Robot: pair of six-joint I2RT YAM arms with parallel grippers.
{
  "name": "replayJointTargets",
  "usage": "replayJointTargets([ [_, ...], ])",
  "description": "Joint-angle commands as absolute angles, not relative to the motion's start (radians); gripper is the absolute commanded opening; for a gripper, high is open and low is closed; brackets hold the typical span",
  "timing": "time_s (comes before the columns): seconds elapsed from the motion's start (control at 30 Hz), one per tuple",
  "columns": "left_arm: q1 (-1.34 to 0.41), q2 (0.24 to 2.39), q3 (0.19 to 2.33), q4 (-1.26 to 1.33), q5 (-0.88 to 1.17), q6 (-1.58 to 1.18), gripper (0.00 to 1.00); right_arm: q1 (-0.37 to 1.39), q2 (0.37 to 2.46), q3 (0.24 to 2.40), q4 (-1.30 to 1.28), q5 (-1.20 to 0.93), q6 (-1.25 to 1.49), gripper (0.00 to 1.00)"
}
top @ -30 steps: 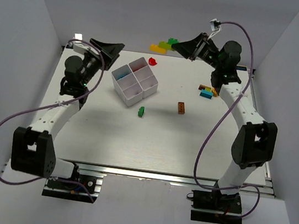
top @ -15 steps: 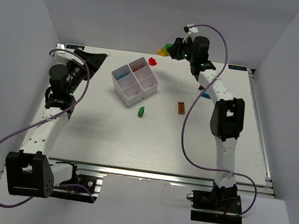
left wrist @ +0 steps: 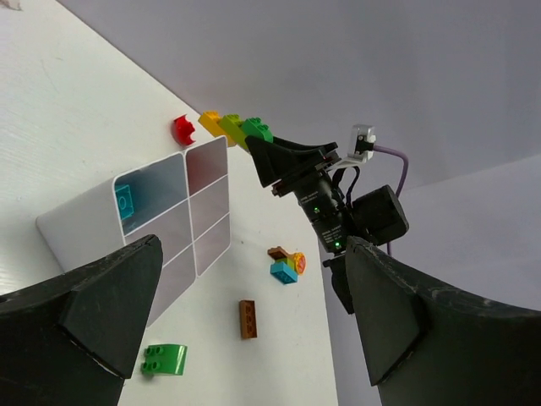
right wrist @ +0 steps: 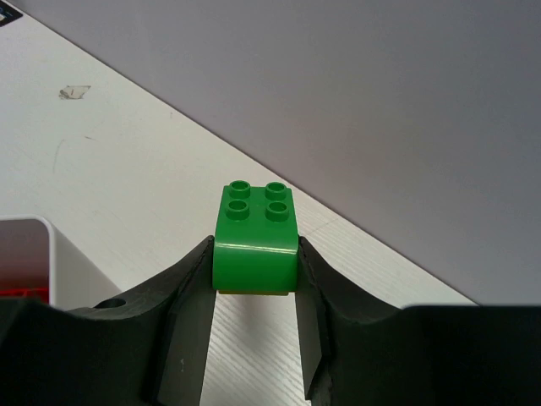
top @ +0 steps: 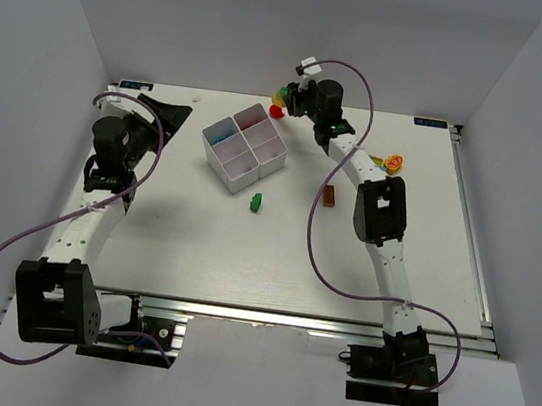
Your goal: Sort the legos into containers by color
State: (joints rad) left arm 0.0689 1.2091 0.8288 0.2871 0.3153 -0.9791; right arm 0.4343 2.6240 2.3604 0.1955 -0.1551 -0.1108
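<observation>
Green lego | clamped in right claw, carried from right of tray to just behind it | drop next | left claw wide open

The white six-compartment tray sits left of centre, turned cornerwise, a blue brick in its left compartment. A green brick and a brown brick lie nearer, a red curved piece by its far corner, a multicoloured cluster well right. At the far edge the right gripper pinches the yellow-and-green row by its green end.
</observation>
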Motion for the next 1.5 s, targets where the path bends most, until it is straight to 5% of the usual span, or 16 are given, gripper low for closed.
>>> replayJointTargets([
  [0.0,0.078,1.232,0.830,0.265,0.318,-0.962,0.98,0.434,2.657,2.427,0.331,-0.120,-0.147,0.00],
  [0.63,0.080,1.368,0.884,0.298,0.327,-0.974,0.98,0.443,2.750,2.448,0.419,-0.126,-0.167,0.00],
  [1.47,0.083,1.299,0.827,0.319,0.327,-0.988,0.98,0.420,2.476,2.042,0.456,-0.163,-0.199,0.00],
])
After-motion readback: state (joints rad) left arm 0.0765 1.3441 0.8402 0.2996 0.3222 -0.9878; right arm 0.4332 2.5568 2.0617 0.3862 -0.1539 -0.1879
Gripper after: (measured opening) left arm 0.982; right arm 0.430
